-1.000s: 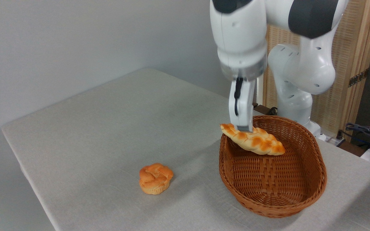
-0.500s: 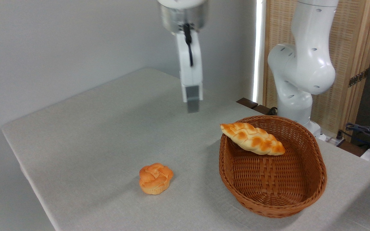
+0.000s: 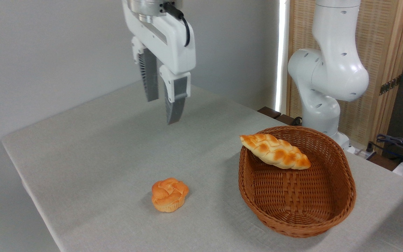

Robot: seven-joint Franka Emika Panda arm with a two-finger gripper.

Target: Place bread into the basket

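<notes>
Since half a second ago I see the gripper [image 3: 162, 109] has swung further left of the basket [image 3: 341, 206] and turned, so both fingers now show with a clear gap between them, holding nothing. It hangs high above the table [image 3: 93, 140], well apart from the basket. A small knotted bun [image 3: 169, 194] sits on the cloth left of the basket. The bread [image 3: 275, 151] lies tilted in the basket, its left tip propped on the far-left rim.
</notes>
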